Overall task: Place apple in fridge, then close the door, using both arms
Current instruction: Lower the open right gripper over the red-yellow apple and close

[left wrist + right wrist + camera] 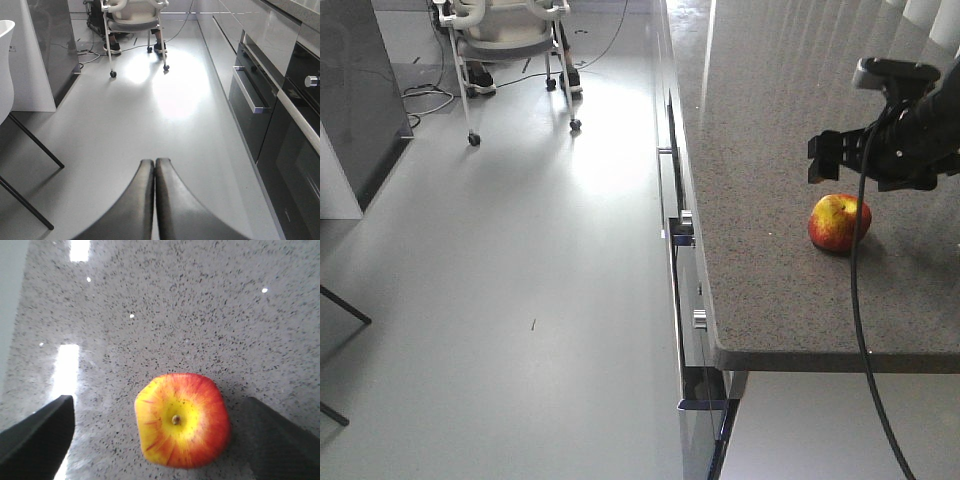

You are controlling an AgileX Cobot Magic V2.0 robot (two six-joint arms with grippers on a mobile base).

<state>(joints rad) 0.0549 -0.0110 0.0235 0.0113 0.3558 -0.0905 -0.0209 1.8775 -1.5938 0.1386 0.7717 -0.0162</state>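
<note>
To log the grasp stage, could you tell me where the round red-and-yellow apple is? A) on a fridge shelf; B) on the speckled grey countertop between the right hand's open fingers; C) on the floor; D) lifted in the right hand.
B: the round red-and-yellow apple rests on the speckled grey countertop, the right hand's black fingers spread either side without touching it.

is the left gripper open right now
No, the left gripper shows its two fingers pressed together with no gap between them.
</note>
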